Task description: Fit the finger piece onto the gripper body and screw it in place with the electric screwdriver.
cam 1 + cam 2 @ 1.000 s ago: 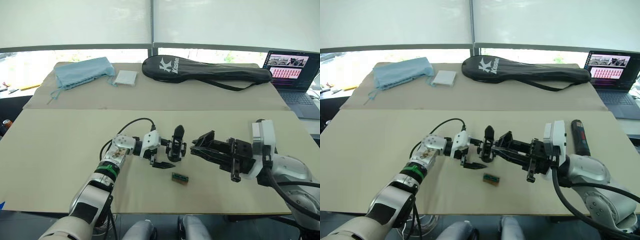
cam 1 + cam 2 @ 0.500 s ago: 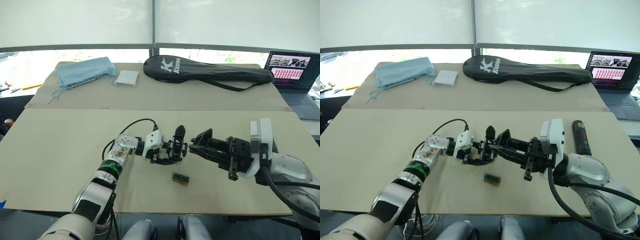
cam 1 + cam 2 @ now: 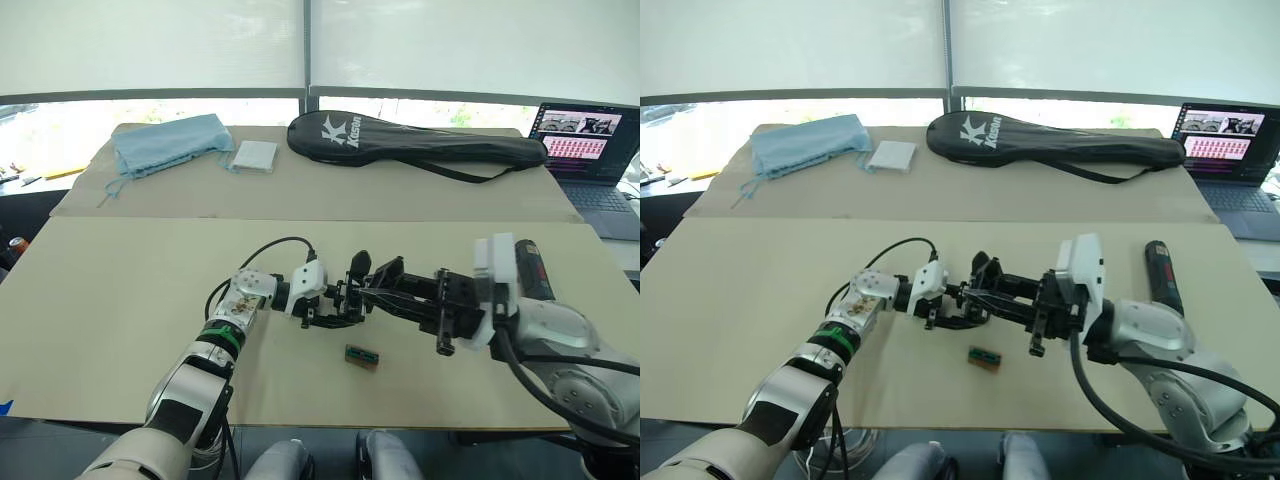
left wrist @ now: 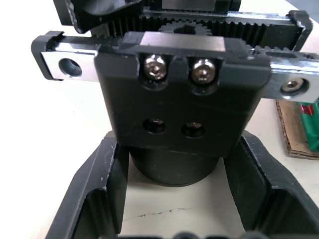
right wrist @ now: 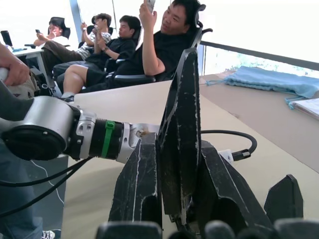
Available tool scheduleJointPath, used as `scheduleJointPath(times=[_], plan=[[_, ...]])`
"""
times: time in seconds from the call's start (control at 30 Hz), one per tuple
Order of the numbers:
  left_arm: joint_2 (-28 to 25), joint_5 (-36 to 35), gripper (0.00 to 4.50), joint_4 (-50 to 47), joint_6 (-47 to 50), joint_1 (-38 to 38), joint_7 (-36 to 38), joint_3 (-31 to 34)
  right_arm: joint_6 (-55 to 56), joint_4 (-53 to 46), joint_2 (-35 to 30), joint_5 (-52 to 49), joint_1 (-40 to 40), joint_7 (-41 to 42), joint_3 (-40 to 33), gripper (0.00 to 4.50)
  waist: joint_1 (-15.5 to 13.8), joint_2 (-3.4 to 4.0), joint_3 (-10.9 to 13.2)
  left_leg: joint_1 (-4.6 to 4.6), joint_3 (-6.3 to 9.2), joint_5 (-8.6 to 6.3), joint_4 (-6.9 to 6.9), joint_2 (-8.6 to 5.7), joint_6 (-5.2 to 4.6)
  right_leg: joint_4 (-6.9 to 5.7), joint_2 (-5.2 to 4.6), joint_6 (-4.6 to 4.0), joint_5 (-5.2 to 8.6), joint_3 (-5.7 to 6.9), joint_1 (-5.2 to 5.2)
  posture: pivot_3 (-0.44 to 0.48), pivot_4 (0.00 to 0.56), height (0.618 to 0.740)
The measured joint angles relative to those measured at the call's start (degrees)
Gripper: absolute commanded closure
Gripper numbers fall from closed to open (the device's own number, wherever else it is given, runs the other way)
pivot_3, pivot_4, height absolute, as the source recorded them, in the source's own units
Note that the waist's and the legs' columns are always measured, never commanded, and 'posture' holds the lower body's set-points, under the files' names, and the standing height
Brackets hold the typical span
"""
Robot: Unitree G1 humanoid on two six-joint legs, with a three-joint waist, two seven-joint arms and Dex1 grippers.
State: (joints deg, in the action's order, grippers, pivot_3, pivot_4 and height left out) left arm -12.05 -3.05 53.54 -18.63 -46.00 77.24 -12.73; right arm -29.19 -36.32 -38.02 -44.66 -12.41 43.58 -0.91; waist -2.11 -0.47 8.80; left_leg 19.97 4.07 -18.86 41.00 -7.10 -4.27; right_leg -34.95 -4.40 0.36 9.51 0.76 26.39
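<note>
On the table (image 3: 120, 300), one gripper body (image 3: 350, 290), left claw gripping it

Office-type robotics lab. Landmark: the long beige worktable (image 3: 120, 300) set under a window wall with white roller blinds (image 3: 150, 45). Open laptop (image 3: 590, 150) at the table's far right corner, racket bag (image 3: 410, 140) and blue cloth (image 3: 165, 142) along its far edge. Beyond the table, people sit in office chairs (image 5: 144, 45) looking at phones.
</note>
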Motion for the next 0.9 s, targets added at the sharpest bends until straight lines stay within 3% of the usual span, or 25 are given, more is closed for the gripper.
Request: scheduleJointPath(times=[0.33, 0.9], plan=[[-0.1, 0.6, 2.25, -0.3, 0.1, 0.1, -0.1, 0.0, 8.8, 13.6, 6.4, 13.2, -4.7, 4.9, 8.8, 4.06, 0.2, 0.0, 0.0, -0.01, 0.0, 0.0, 0.03, -0.04, 0.0, -0.04, 0.02, 0.0, 0.0, 0.03, 0.01, 0.0, 0.15, 0.74], [-0.7, 0.6, 2.25, -1.4, 1.1, 0.7, 0.1, 0.5, 16.6, 25.8, 10.2, 19.3, -5.1, 13.9, 10.5, 4.06, 1.0, 0.01, 0.0, -0.01, 0.01, 0.01, 0.08, -0.04, 0.0, -0.07, 0.02, 0.01, -0.01, 0.03, 0.01, 0.0, 0.15, 0.74]])
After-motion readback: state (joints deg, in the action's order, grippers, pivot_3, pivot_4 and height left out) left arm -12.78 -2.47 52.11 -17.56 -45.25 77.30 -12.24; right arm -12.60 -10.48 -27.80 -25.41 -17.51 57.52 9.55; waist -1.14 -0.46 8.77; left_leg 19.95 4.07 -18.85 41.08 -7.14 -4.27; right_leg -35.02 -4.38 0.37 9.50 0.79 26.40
